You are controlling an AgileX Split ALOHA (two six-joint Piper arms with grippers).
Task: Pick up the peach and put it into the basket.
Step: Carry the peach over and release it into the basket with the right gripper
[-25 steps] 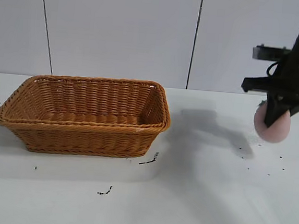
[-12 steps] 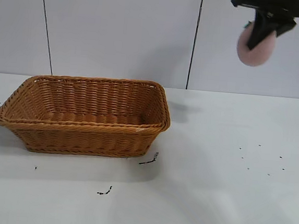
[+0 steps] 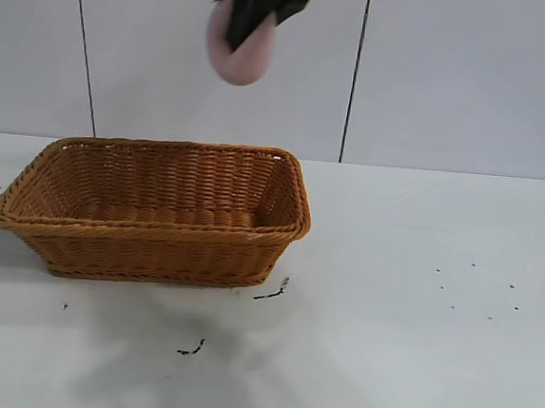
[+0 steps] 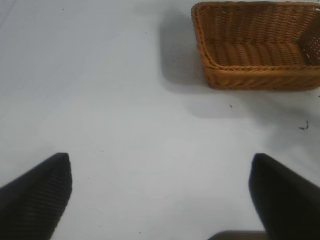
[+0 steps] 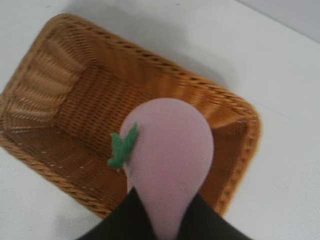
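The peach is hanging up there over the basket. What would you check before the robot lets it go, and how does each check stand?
1. Grip: the right gripper is shut on the peach, which hangs free in the air. Ok.
2. Position: in the right wrist view the peach sits over the basket interior. Ok.
3. Height: the peach hangs well above the basket rim, so a drop might bounce. Not ok; lower first.
4. Basket interior: nothing lies inside. Ok.
5. Other arm: the left gripper is open, off to the side over bare table. Ok.
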